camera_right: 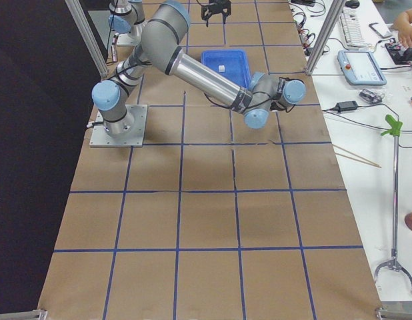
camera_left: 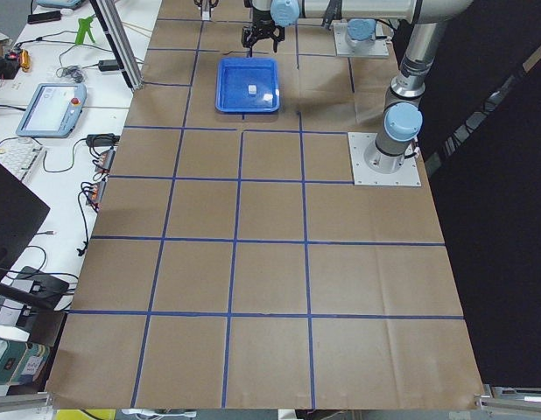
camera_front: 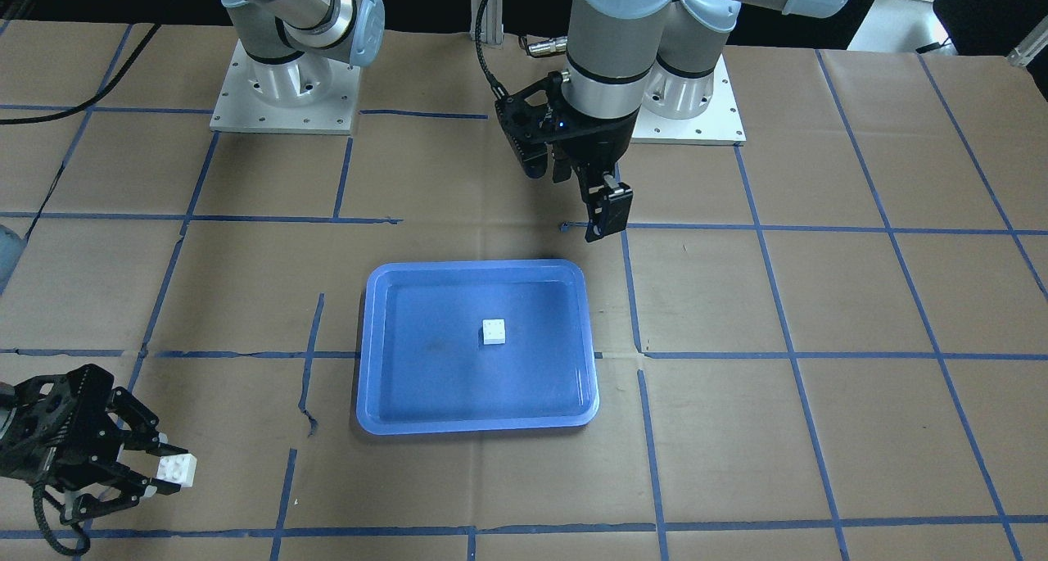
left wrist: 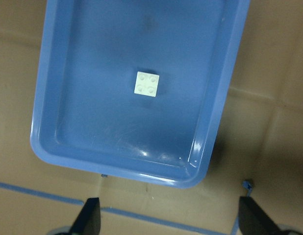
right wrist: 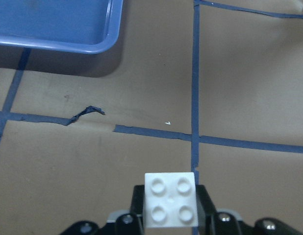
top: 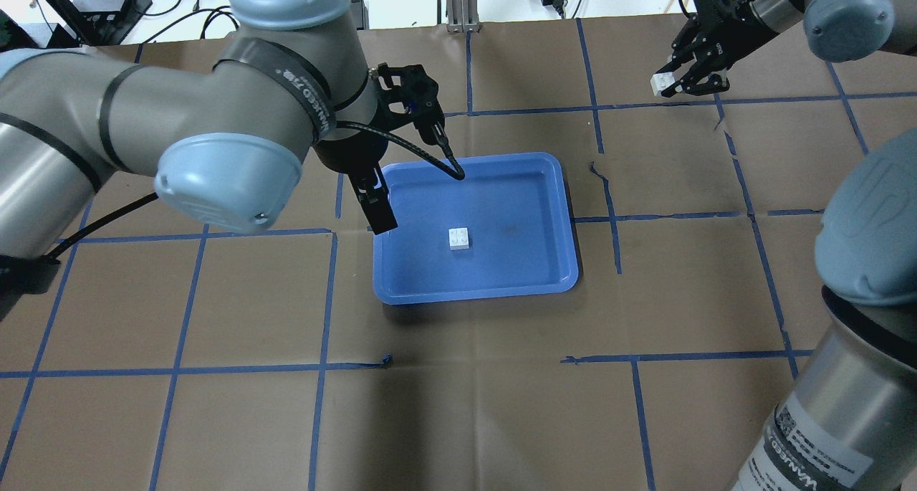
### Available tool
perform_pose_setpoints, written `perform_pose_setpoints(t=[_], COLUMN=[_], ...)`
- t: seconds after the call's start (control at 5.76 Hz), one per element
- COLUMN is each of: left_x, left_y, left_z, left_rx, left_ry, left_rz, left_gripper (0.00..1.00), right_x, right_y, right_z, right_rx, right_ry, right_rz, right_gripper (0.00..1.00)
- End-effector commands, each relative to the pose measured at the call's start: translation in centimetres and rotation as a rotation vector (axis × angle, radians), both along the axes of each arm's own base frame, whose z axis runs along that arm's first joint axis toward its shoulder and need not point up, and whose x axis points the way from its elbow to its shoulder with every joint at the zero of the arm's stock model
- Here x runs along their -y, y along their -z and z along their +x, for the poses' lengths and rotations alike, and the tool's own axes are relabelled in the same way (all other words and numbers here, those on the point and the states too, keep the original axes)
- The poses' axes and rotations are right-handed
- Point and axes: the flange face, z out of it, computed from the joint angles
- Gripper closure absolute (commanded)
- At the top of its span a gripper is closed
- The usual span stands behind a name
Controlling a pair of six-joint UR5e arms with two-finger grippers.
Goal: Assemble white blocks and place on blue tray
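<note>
One white block (top: 459, 239) lies studs up near the middle of the blue tray (top: 551, 190); it also shows in the left wrist view (left wrist: 147, 84) and the front view (camera_front: 494, 332). My left gripper (top: 378, 210) hangs open and empty over the tray's near left edge; its fingers (left wrist: 91, 216) stand wide apart in the wrist view. My right gripper (top: 668, 82) is shut on the second white block (top: 660, 82), studs toward the wrist camera (right wrist: 170, 198), held above the paper well beyond the tray's far right corner.
The table is covered in brown paper with a grid of blue tape lines (top: 329, 290). Torn tape lies near the tray's far right corner (right wrist: 85, 113). Both arm bases (camera_front: 282, 94) stand at the robot's edge of the table.
</note>
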Motion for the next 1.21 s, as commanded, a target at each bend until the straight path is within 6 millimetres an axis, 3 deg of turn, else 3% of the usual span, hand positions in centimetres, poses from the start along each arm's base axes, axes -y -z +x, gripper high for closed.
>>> perform_pose_setpoints(t=[0.0, 0.17, 0.52, 0.69, 0.87, 1.04], left_x=[-0.1, -1.6, -1.8, -2.3, -2.3, -2.2], left_y=[-3.0, -5.2, -7.1, -7.7, -8.1, -7.9], left_z=[4.4, 5.7, 7.4, 7.8, 8.0, 8.3], left_rx=[0.012, -0.002, -0.025, -0.044, -0.05, -0.048], left_ry=[-0.295, -0.448, -0.837, -0.973, -0.984, -0.99], left_rz=[-0.032, -0.057, -0.124, -0.136, -0.144, -0.143], left_gripper=[0.0, 0.0, 0.0, 0.0, 0.0, 0.0], right_x=[-6.3, -9.6, -15.2, -18.0, -20.8, -22.1], right_y=[-1.6, -1.9, 0.2, 2.5, 4.5, 6.0], right_z=[4.7, 8.2, 17.0, 21.4, 24.8, 26.8], right_rx=[0.019, 0.039, 0.035, 0.046, 0.069, 0.079], right_ry=[0.021, 0.05, 0.082, 0.147, 0.208, 0.195], right_rz=[0.06, 0.047, 0.031, 0.013, -0.019, -0.034], right_gripper=[0.69, 0.69, 0.68, 0.68, 0.68, 0.68])
